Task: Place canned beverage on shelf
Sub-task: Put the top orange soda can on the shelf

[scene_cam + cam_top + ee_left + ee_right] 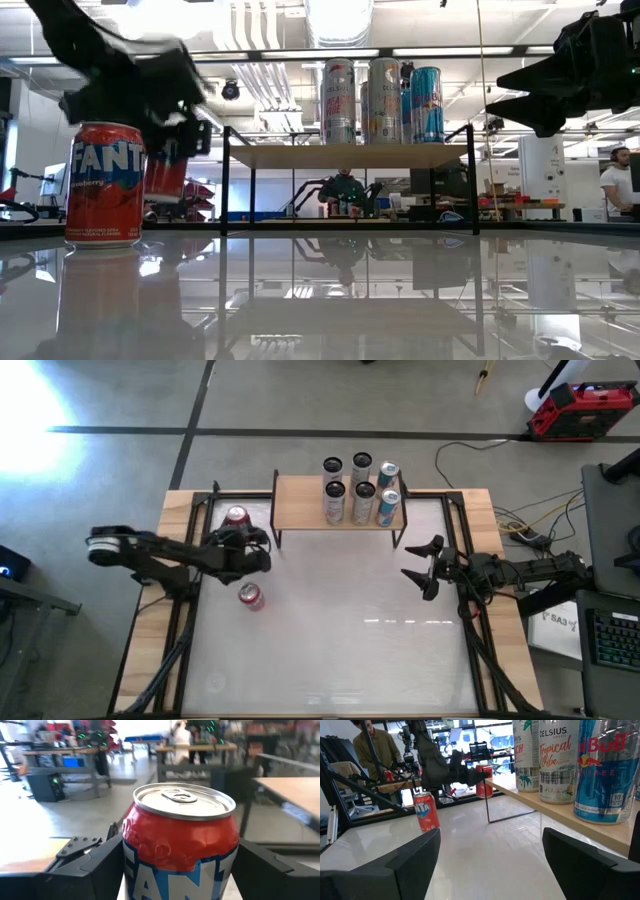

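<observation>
We see the left gripper clamped around a red Fanta can, just off the shelf's left end. Another Fanta can stands nearer us. The right gripper waits open, near the shelf's right end.

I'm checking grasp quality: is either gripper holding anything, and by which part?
The left gripper holds a red Fanta can upright by its sides, below the rim. The right gripper is open and empty.
</observation>
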`<state>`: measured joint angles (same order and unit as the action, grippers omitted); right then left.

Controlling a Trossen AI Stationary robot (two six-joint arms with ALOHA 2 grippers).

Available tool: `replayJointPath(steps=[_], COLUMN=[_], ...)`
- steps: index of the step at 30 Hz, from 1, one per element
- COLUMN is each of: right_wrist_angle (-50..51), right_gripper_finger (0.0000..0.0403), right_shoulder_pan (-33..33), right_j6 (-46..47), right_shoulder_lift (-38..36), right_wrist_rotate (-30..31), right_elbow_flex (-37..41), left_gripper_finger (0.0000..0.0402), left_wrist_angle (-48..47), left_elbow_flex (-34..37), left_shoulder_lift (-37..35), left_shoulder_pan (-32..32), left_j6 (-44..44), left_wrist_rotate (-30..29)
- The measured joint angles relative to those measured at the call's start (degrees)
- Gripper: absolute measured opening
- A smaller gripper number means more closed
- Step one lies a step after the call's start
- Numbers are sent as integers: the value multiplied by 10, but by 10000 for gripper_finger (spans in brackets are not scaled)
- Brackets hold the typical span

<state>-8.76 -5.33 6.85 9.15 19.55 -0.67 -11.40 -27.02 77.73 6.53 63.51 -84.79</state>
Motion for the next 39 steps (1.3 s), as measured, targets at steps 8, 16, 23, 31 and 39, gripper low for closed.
replayJointPath(steps=[8,16,23,31,39], right_wrist_angle=[0,0,0,0,0], right_gripper_finger=[334,334,334,334,334], right_shoulder_pan=[0,0,0,0,0], right_j6=[0,0,0,0,0], right_shoulder_lift=[0,0,0,0,0], right_wrist_rotate=[0,0,0,0,0], right_elbow_flex=[0,0,0,0,0], left_gripper_finger=[287,289,289,290,290], left_wrist_angle=[0,-6,-30,-63,-23], left_elbow_flex=[-72,-138,-239,-328,-352], left_shoulder_lift=[-149,-185,-154,-99,-28], left_shoulder_pan=[0,1,0,4,22], left_j6=[-261,-273,-362,-348,-309], left_wrist_rotate=[68,78,127,175,199])
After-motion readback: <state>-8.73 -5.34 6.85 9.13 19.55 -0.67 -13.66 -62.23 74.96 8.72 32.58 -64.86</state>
